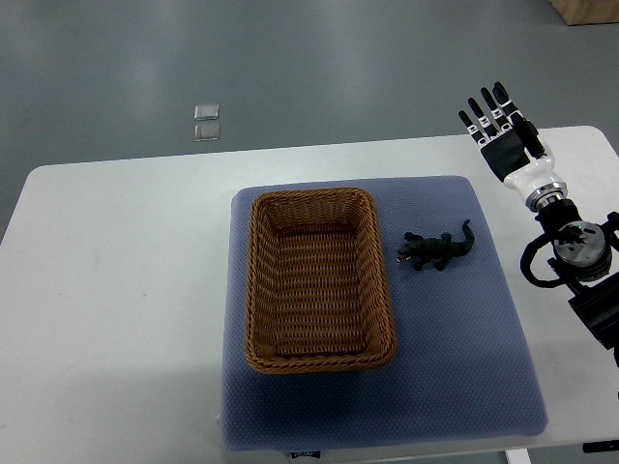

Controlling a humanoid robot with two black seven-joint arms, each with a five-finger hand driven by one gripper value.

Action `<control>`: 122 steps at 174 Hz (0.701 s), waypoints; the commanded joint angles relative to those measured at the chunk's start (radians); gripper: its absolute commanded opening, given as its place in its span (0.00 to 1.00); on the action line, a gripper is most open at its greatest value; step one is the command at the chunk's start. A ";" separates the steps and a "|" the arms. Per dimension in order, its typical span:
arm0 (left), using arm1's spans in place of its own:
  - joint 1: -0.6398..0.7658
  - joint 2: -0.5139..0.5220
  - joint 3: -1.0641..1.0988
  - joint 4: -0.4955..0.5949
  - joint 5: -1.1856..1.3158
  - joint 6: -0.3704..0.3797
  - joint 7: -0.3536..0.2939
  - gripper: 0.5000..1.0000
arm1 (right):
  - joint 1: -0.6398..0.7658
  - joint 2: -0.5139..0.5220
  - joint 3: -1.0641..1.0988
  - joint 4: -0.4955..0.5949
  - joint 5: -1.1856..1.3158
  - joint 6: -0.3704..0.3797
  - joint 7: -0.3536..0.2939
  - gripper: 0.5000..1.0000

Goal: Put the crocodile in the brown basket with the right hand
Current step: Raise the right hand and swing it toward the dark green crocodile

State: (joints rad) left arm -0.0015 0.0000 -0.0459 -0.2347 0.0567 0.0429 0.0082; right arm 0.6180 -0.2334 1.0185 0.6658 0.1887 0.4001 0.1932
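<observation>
Crocodile (437,251), a small dark toy, lies on the blue mat (464,367) just right of the brown basket (253,290), close to its rim but, as far as I can tell, not touching it. Its snout points toward the basket and its tail curls off toward the far right, so its long axis runs roughly across the table, tilted a little. The basket holds nothing, and its long side runs front to back. My right hand (508,145) hovers well apart from the toy, farther out and to the right, over the far edge of the white table (116,290); from the hand, the crocodile lies nearer to me and to the left. The fingers (486,111) are stretched straight, pointing away from me, and hold nothing. Wrist and forearm trail back toward the right edge. The left arm does not show. By my judgement the reach has not yet begun: the hand must come back and leftward, then close across the toy's body.
</observation>
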 commanded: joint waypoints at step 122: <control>0.000 0.000 -0.002 0.001 0.000 -0.006 0.003 1.00 | 0.072 -0.063 -0.008 0.026 -0.327 0.051 -0.008 0.86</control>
State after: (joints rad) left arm -0.0015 0.0000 -0.0476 -0.2331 0.0568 0.0405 0.0108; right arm 0.6630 -0.2663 1.0131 0.6811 -0.0086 0.4210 0.1874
